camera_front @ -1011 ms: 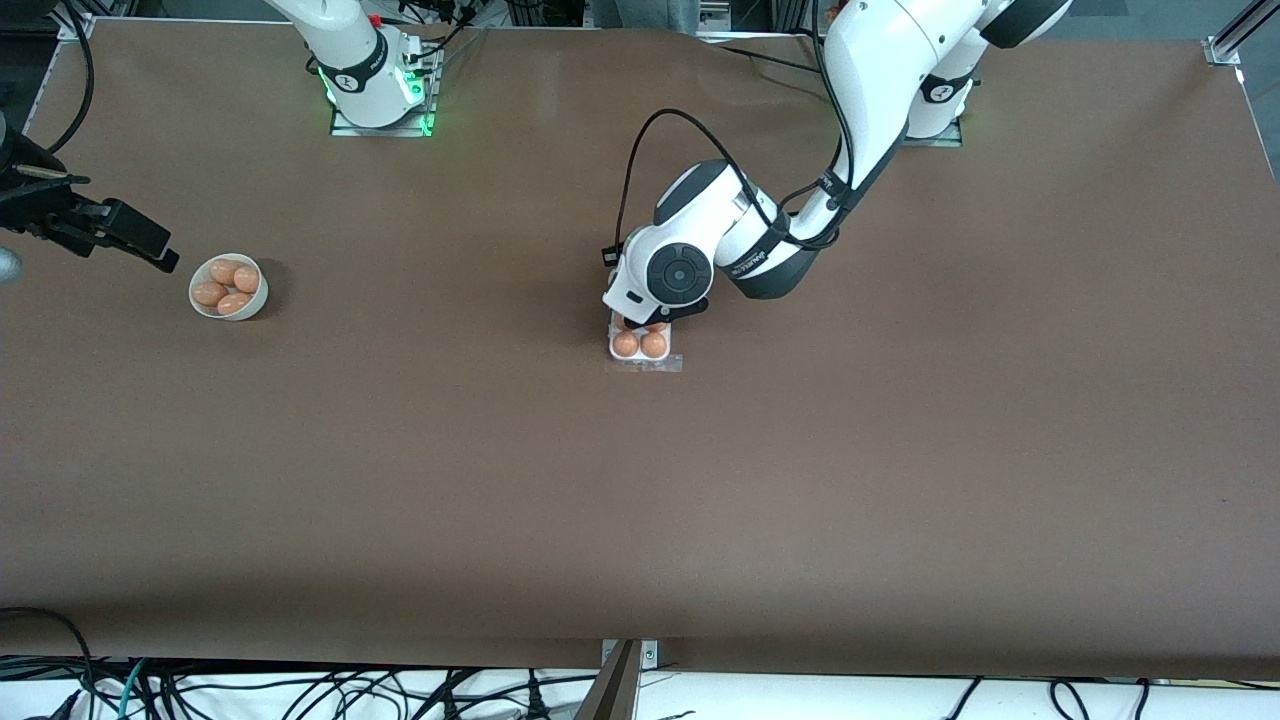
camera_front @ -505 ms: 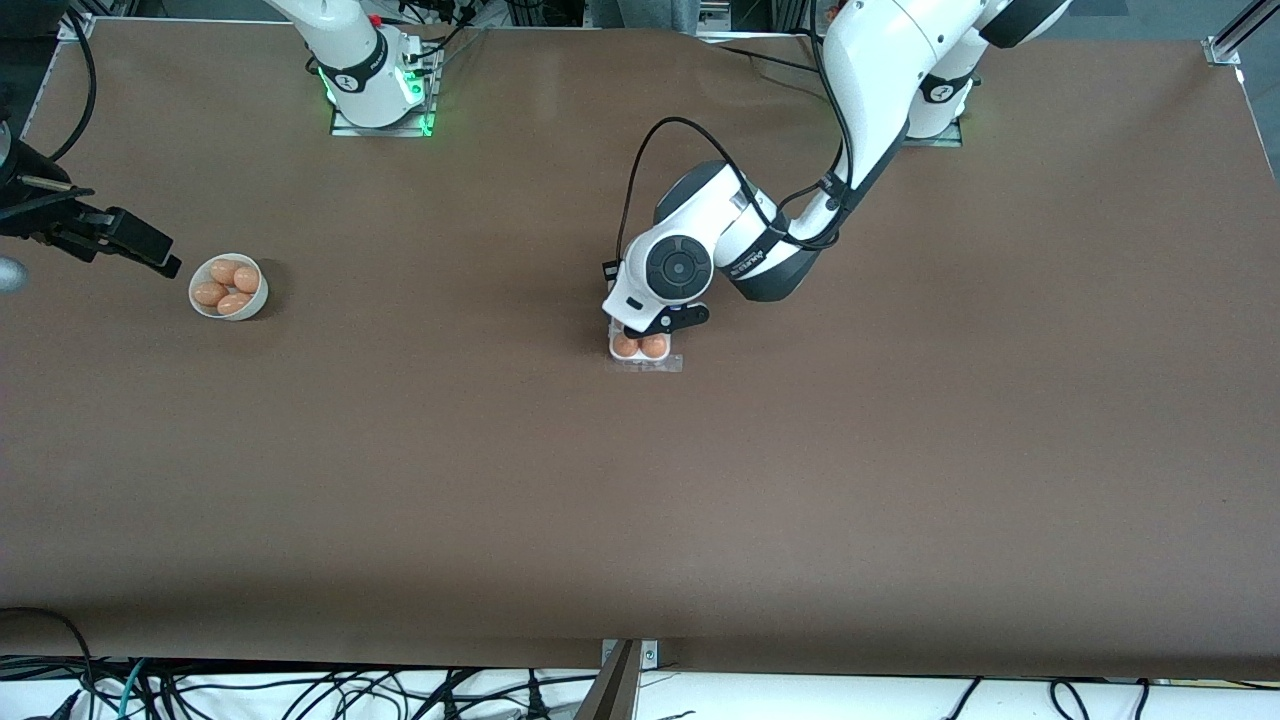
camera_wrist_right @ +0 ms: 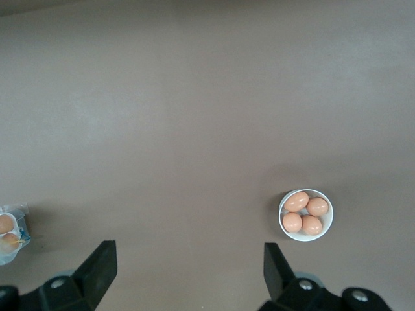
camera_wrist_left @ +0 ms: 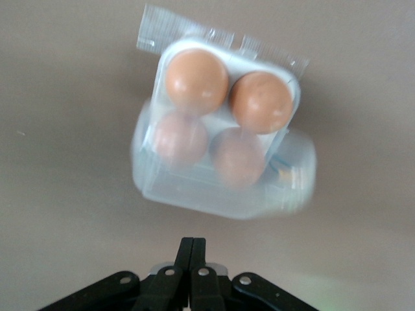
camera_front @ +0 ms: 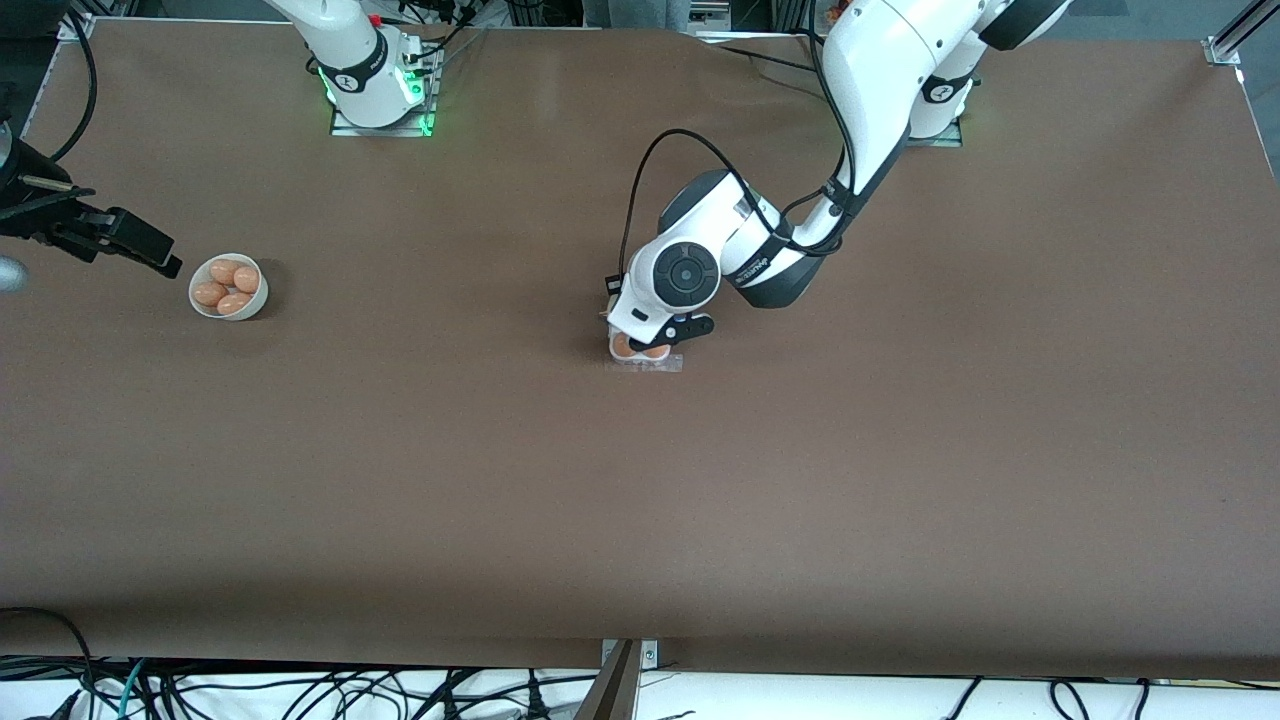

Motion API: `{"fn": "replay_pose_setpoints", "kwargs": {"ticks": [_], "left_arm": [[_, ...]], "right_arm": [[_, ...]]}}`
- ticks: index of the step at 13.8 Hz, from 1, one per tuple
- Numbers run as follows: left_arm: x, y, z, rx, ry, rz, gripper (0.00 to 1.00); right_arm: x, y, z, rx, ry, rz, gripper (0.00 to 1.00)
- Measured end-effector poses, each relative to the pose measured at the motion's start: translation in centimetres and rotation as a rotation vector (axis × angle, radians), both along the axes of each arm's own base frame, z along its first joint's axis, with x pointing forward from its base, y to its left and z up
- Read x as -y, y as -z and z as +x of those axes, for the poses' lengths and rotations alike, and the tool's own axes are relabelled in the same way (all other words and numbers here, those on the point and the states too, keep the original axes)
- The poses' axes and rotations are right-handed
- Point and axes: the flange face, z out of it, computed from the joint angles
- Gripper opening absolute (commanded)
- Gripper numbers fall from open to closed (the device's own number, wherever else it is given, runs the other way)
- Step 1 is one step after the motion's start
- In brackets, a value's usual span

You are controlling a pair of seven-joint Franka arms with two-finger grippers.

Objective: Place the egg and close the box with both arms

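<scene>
A: Looking at the left gripper point(camera_wrist_left: 192, 249), how did its fingers stand?
B: Pressed together, holding nothing, just over the box point(camera_wrist_left: 224, 139); its clear lid half covered four eggs point(camera_wrist_left: 196, 81).
A: And the right gripper point(camera_wrist_right: 188, 267)?
B: Fingers wide apart, waiting above the counter point(camera_front: 640, 500) near a white bowl point(camera_front: 229, 287) of eggs.
</scene>
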Motion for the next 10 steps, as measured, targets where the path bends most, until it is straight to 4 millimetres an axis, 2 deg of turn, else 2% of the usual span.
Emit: {"fn": "replay_pose_setpoints", "kwargs": {"ticks": [2, 3, 5, 6, 8, 10], "left_arm": [[0.1, -0.7, 0.5, 0.014, -0.006, -0.01, 0.06], [0.1, -0.9, 0.7, 0.018, -0.008, -0.013, 0.29], [-0.3, -1.9, 1.8, 0.041, -0.021, -0.02, 0.83], [-1.0, -2.6, 3.0, 0.065, -0.033, -0.014, 1.0], [-3.7, -5.3, 6.1, 0.109, -0.049, 0.023, 1.0], [-6.9, -9.6, 9.0, 0.156, -0.075, 0.052, 1.0]], "right_arm": [[0.0, 0.0, 0.0, 0.0, 0.0, 0.0, 1.0], [0.0, 0.0, 0.0, 0.0, 0.0, 0.0, 1.0], [0.0, 0.0, 0.0, 0.001, 0.0, 0.0, 1.0], [0.0, 0.0, 0.0, 0.001, 0.0, 0.0, 1.0], [0.0, 0.0, 0.0, 0.001, 0.0, 0.0, 1.0], [0.0, 0.0, 0.0, 0.001, 0.0, 0.0, 1.0]]}}
